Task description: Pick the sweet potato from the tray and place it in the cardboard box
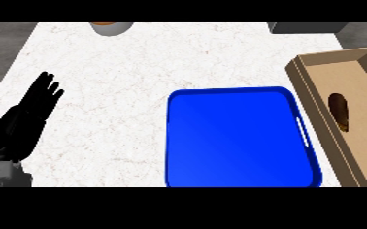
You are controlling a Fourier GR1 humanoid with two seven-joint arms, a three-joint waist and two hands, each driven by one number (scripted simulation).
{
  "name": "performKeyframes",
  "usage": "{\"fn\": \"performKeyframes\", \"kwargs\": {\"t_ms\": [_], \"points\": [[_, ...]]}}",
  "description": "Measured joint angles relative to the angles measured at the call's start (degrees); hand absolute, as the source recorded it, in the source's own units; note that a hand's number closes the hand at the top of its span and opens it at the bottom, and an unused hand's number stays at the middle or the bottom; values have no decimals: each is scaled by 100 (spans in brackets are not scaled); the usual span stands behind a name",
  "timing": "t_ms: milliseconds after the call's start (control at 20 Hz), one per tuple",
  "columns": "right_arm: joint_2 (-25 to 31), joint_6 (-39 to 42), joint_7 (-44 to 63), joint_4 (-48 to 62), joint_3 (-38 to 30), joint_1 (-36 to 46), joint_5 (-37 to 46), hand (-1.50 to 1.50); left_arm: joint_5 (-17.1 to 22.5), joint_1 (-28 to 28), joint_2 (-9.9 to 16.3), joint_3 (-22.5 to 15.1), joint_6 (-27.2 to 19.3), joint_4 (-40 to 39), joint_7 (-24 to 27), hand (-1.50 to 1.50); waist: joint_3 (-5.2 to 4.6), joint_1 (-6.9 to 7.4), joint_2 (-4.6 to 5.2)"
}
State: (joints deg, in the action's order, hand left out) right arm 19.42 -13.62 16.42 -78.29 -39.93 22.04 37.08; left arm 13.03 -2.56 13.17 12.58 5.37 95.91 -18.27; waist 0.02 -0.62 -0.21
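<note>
**Sweet potato in the cardboard box, tray bare**

The sweet potato (pixel 339 111), dark brown w/ an elongated shape, lies inside the cardboard box (pixel 309 80), on the box floor near its left wall. The box sits at the right edge of the view, open at the top & cut off by the frame. Just left of the box is the blue tray (pixel 240 138), its right rim w/ a handle slot close beside the box wall. Both rest on a white marbled counter (pixel 143 68). Far left of the box, across the counter, the left hand (pixel 28 119) rests near the view's edge, fingers straight & spread, holding nothing. Up & left of the box, at the counter's far edge, a round grey container (pixel 111 27) w/ orange-brown contents is partly visible. Right hand doesn't show.
</note>
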Motion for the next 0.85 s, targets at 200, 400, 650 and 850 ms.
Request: {"fn": "performKeyframes", "kwargs": {"t_ms": [200, 400, 650, 850], "points": [[109, 162, -53, -431, -423, -418, -658, -150, -82, -4, -79, -65, -17, -53, 64, 0, -1, -3, 4], [167, 490, -285, -801, -879, -1020, -1419, -150, -82, -7, -83, -21, 19, -131, 148, 0, -2, -4, 5], [424, 1124, -455, -1127, -1292, -1669, -2208, -150, -128, 99, -129, -47, 38, -33, 155, 0, -3, 15, 8], [585, 1358, -929, -860, -1543, -2038, -2572, -150, -50, 107, -89, 33, 116, -9, 109, 0, 0, 29, 13]]}}
